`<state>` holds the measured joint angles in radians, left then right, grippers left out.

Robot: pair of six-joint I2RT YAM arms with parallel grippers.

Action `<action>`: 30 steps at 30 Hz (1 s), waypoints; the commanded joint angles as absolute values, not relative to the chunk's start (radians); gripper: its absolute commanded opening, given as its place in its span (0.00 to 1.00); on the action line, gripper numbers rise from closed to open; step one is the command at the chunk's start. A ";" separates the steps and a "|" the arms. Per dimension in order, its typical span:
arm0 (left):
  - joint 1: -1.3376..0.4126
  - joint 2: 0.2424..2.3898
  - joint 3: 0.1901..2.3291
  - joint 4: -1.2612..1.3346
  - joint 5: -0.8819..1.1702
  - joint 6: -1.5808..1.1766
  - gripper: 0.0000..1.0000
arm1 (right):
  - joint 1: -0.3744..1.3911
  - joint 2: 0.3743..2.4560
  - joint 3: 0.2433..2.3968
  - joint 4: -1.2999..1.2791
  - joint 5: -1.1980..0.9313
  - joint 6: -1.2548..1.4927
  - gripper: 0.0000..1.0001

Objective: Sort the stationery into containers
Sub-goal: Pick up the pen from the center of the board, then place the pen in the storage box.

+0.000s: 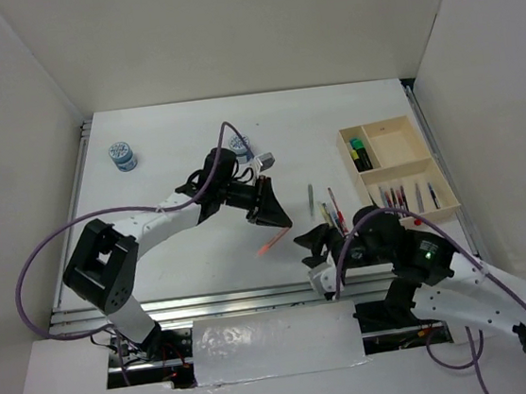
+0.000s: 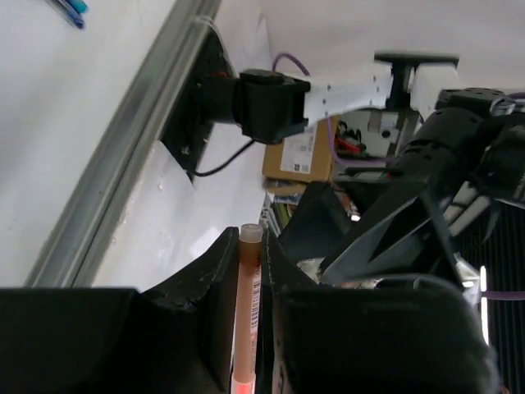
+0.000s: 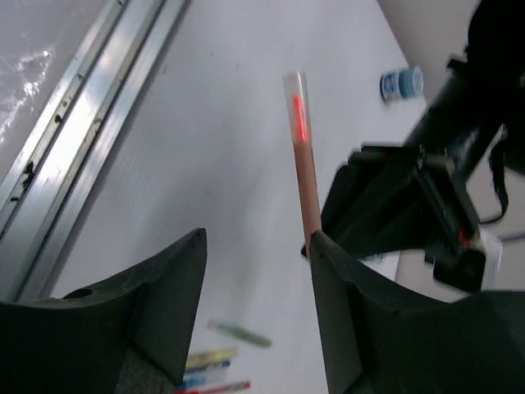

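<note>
The orange pen (image 3: 305, 164) is held clamped in the tightly closed left gripper (image 2: 248, 246), its held end placed off-centre, just beside one finger of the wide-spread, empty right gripper (image 3: 256, 246), so a drop may be caused if release precedes a secure closure.

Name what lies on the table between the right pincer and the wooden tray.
Between the right pincer and the wooden tray lie loose pens, bunched together, with a grey pen beside them; the top view shows this.
</note>
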<state>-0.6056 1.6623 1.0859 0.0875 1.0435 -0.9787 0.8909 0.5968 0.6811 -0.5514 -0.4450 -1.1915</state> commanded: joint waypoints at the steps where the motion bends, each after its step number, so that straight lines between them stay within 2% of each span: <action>1: -0.612 1.623 1.095 0.232 1.166 -1.075 0.00 | 1.037 0.638 0.669 -0.362 -0.276 -1.241 0.59; 6: -0.641 1.615 1.080 0.224 1.158 -1.071 0.00 | 1.135 0.727 0.657 -0.262 -0.229 -1.259 0.57; 14: -0.666 1.597 1.075 0.184 1.129 -1.025 0.00 | 1.149 0.802 0.684 -0.209 -0.198 -1.261 0.55; 16: -0.670 1.601 1.072 0.189 1.127 -1.034 0.00 | 1.152 0.818 0.692 -0.216 -0.198 -1.262 0.49; 17: -0.672 1.601 1.075 0.189 1.127 -1.032 0.00 | 1.152 0.821 0.698 -0.225 -0.196 -1.264 0.41; 21: -0.673 1.605 1.083 0.173 1.124 -1.023 0.00 | 1.154 0.819 0.686 -0.226 -0.195 -1.284 0.20; 22: -0.675 1.605 1.081 0.170 1.120 -1.019 0.10 | 1.157 0.815 0.680 -0.219 -0.192 -1.284 0.16; 23: -0.672 1.605 1.078 0.164 1.112 -1.014 0.24 | 1.158 0.810 0.678 -0.221 -0.190 -1.281 0.07; 24: -0.672 1.597 1.077 0.154 1.100 -1.009 0.62 | 1.158 0.802 0.678 -0.227 -0.183 -1.281 0.04; 25: -0.666 1.591 1.078 0.128 1.054 -0.984 0.90 | 1.157 0.795 0.680 -0.235 -0.180 -1.278 0.02; 26: -0.658 1.585 1.091 0.050 1.019 -0.957 0.99 | 1.161 0.785 0.678 -0.241 -0.172 -1.267 0.00; 30: -0.580 1.546 1.132 -0.087 0.841 -0.861 0.99 | 1.157 0.709 0.672 -0.281 -0.112 -1.156 0.00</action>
<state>-0.6342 1.6062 1.0809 0.0174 0.9672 -0.9516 1.1496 0.7712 0.6617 -0.2794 -0.1627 -1.2411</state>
